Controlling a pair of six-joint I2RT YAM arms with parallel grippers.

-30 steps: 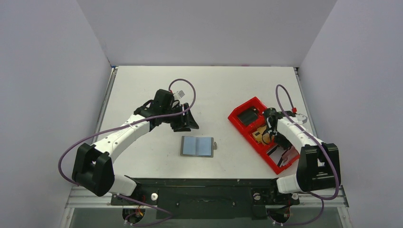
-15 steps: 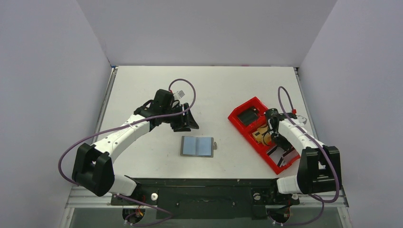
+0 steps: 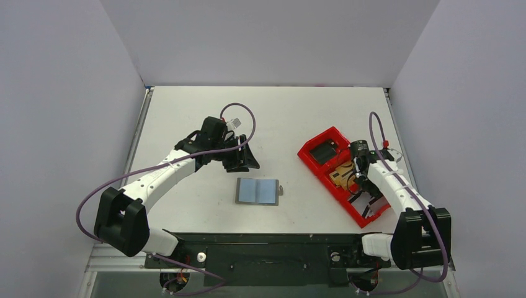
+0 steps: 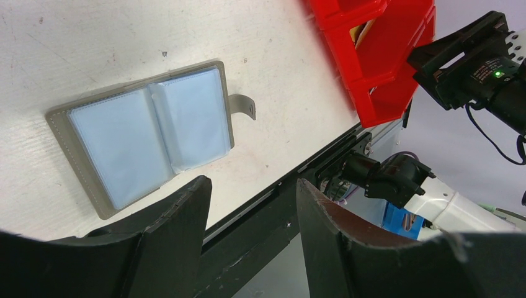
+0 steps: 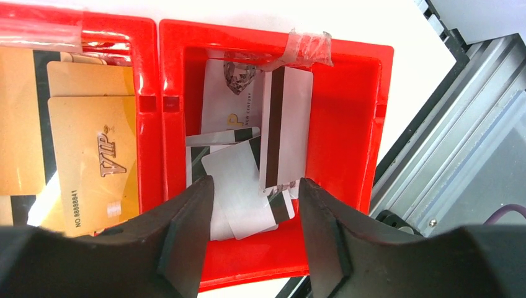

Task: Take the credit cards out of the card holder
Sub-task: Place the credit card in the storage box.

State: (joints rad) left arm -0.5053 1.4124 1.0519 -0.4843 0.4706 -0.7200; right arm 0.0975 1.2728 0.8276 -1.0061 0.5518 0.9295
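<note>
Card holder [image 3: 258,191] lies open and flat near the middle of the table's [image 3: 279,118] near edge. It's a soft taupe-grey bifold with a stitched rim, glossy blue-grey clear pockets inside, and a small curved tab [image 4: 243,107] on its right side.

Right gripper [image 3: 363,192] is over the near end of the red tray [image 3: 335,131] by the right edge. Fingers are spread, with nothing between them. Below it is a compartment of loose white cards [image 5: 285,124] with dark magnetic stripes, overlapping at angles.

Credit cards [image 3: 338,176] are in the tray's middle compartment. They're thin, rigid gold rectangles, stacked unevenly, and the top one is embossed "VIP" [image 5: 93,155]. The tray is hard glossy plastic with divider walls.

Left gripper [image 3: 239,160] hovers just beyond the card holder. Its matte black fingers are spread and hold nothing.

Black block [image 3: 322,151] sits in the tray's far compartment.
</note>
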